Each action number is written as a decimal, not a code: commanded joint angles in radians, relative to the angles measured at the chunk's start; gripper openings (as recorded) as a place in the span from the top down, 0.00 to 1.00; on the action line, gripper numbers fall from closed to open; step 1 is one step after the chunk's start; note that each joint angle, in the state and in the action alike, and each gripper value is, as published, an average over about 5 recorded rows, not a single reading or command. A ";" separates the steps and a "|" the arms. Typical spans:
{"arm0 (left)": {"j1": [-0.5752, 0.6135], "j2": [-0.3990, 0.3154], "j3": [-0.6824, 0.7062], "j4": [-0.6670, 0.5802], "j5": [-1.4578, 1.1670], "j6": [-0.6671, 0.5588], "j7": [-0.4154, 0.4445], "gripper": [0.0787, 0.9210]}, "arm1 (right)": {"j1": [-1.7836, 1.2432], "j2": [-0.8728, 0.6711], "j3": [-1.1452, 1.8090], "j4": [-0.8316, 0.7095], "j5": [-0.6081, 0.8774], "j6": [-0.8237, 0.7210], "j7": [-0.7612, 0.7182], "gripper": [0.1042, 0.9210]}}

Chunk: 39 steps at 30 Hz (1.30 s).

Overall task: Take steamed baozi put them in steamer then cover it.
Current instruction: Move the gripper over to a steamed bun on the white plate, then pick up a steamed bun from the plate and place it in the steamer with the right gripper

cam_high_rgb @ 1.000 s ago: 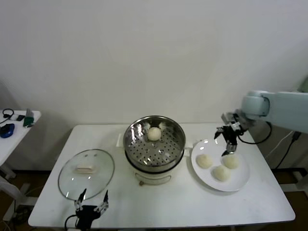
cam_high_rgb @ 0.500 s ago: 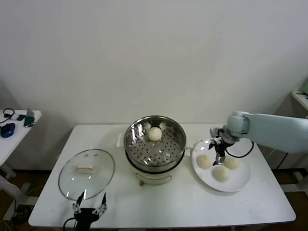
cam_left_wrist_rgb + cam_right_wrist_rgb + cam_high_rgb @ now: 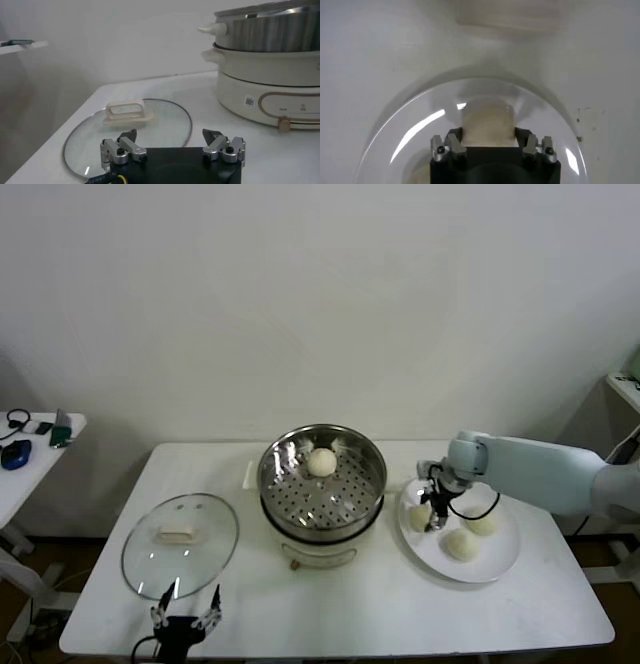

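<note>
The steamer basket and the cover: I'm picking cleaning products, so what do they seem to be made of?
The steamer looks like polished stainless steel: mirror-bright walls and a perforated floor. The cover looks like clear glass, since the table shows through it, with a metal rim and a cream handle, probably plastic.

We found the round steel steamer on its white cooker base at the white table's middle, one cream-white bun inside toward the rear. The round glass lid lay near the left edge; the white plate with three buns sat rightward.
</note>
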 commanded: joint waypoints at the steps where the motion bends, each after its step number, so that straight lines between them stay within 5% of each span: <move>1: 0.000 0.000 0.002 -0.004 0.000 0.002 -0.001 0.12 | -0.002 0.012 0.020 -0.019 -0.010 -0.008 -0.012 0.30; 11: 0.006 0.011 0.003 -0.020 0.000 0.006 -0.004 0.12 | 0.515 -0.048 -0.249 0.157 0.095 0.044 -0.150 0.36; 19: 0.008 0.013 0.017 -0.035 0.013 0.005 -0.004 0.12 | 0.869 0.091 -0.277 0.293 0.371 0.022 -0.233 0.36; 28: 0.013 0.013 0.020 -0.055 0.016 0.004 -0.003 0.12 | 0.723 0.368 -0.077 0.323 0.456 -0.078 -0.137 0.36; 39: 0.019 0.009 0.013 -0.054 0.015 0.001 -0.004 0.12 | 0.412 0.561 -0.090 0.113 0.346 -0.095 -0.078 0.36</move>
